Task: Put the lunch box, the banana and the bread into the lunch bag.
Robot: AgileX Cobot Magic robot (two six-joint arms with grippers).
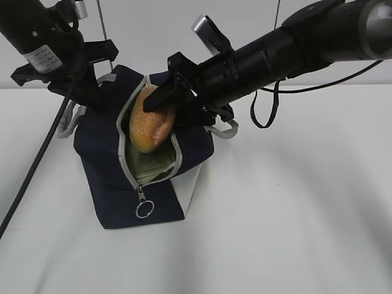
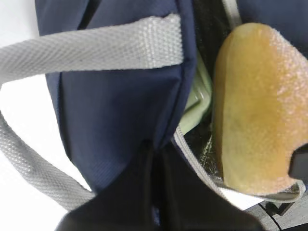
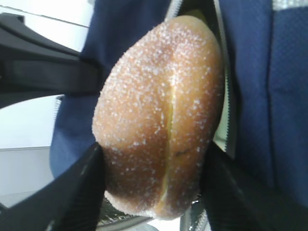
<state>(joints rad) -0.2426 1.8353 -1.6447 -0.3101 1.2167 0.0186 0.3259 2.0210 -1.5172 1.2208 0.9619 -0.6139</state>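
The navy lunch bag stands on the table with its zipper open. My right gripper is shut on the bread, a golden sugared roll with a pale split, held in the bag's mouth with its lower end inside. Under it the lunch box's sage-green lid shows inside the bag. My left gripper is shut on the lunch bag's left rim fabric, holding the opening apart. The banana is hidden.
A grey handle loops out at the bag's left, another at its right. The metal ring pull hangs at the zipper's near end. A black cable droops from the right arm over the white table.
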